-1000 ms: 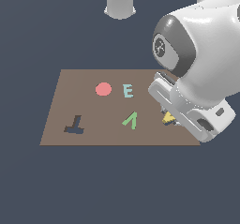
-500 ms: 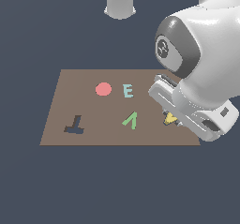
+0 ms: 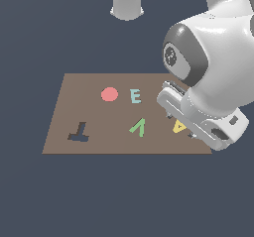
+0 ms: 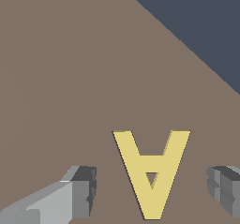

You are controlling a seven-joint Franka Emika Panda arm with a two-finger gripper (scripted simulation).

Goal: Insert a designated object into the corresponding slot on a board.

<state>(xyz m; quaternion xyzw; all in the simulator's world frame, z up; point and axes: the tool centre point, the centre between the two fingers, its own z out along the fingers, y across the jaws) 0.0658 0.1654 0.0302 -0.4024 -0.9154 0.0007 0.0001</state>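
Observation:
The yellow A (image 4: 151,163) lies flat on the brown board (image 4: 70,78), and it looks flush with the surface. My gripper (image 4: 152,190) is open, with one finger (image 4: 82,190) on each side of the A and clear gaps between. In the exterior view the A (image 3: 178,127) peeks out under my hand near the board's (image 3: 99,117) corner at that view's right. My gripper (image 3: 184,124) is low over it, its fingertips peeking out below the hand. No dark A-shaped slot shows in either view.
On the board sit a red disc (image 3: 109,94), a teal E (image 3: 135,96), a green V-like piece (image 3: 139,127) and a dark T-shaped recess (image 3: 79,132). The board's edge (image 4: 187,54) runs close past the A. A grey robot base (image 3: 127,0) stands behind the board.
The arm's bulk has shifted only slightly over the board's corner. The yellow A has dropped into its slot.

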